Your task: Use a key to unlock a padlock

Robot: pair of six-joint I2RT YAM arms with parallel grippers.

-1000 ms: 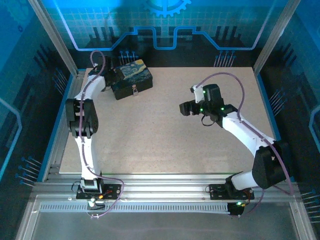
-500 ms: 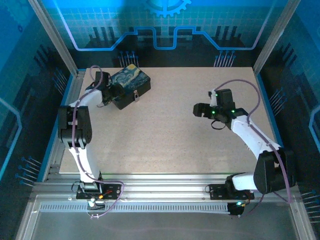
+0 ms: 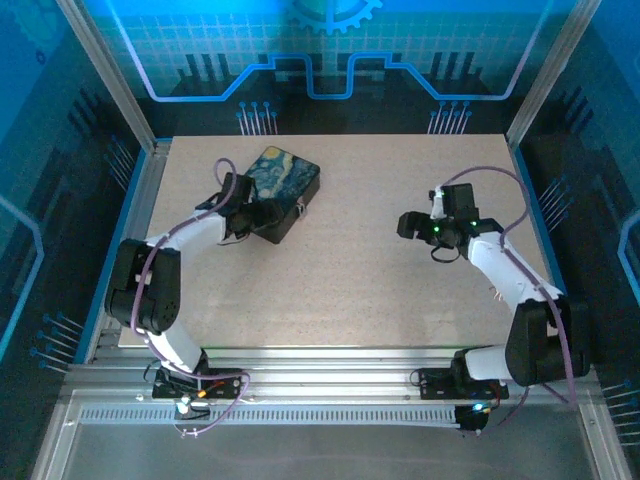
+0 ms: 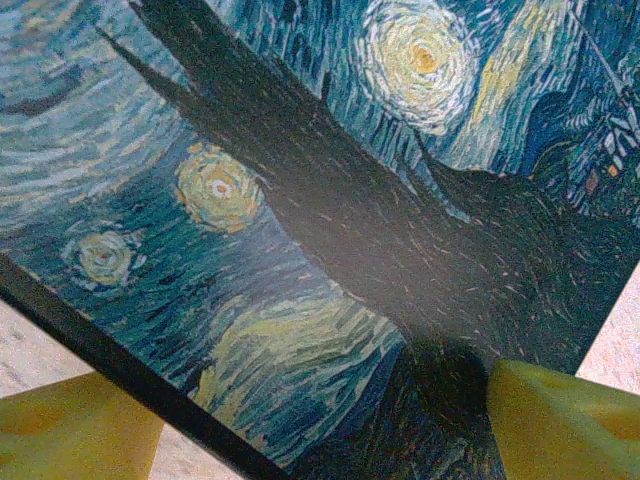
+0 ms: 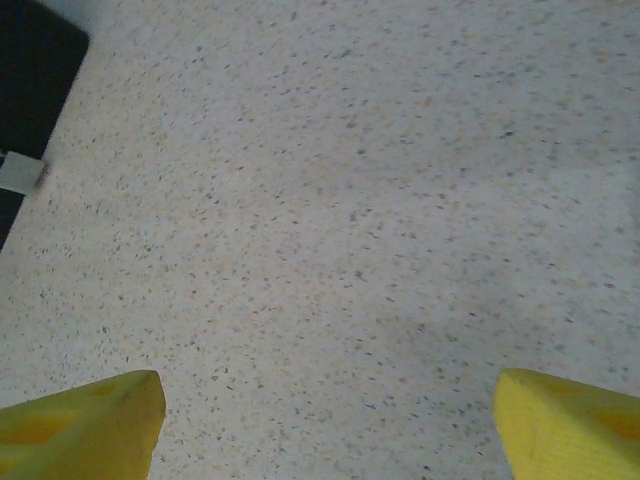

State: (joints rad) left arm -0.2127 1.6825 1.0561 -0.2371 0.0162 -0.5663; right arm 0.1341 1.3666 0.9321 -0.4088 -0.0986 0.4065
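Since the earlier frames the tin box (image 3: pixel 285 178) has shifted from the far-left corner of the surface (image 3: pixel 380 300) toward its middle and has turned. The side carrying the padlock (image 3: pixel 300 208) now faces the right arm's half. The left arm has swung in with the box, and the right arm has drawn back to the right.

Left pincer (image 3: pixel 262 214): positioned at the box's near-left end. In the left wrist view its yellow fingertips (image 4: pixel 70 430) stand wide apart, one on either side of a corner of the starry lid. Whether they pinch the box or merely bracket it cannot be told.

Right pincer (image 3: pixel 408 225): jaws wide apart, nothing between them, poised over bare surface.

Governing relation — the padlock sits on the box's right-facing side, to the left of the right pincer, with open surface between the two. In the right wrist view it appears as a small pale tab at the left edge, against the dark box wall. The box lies askew to the surface's edges. The left pincer is nearer the lock but stands at the far side of the box from it. The right pincer is judged to have the direct approach, with the left arm better placed to steady the box.
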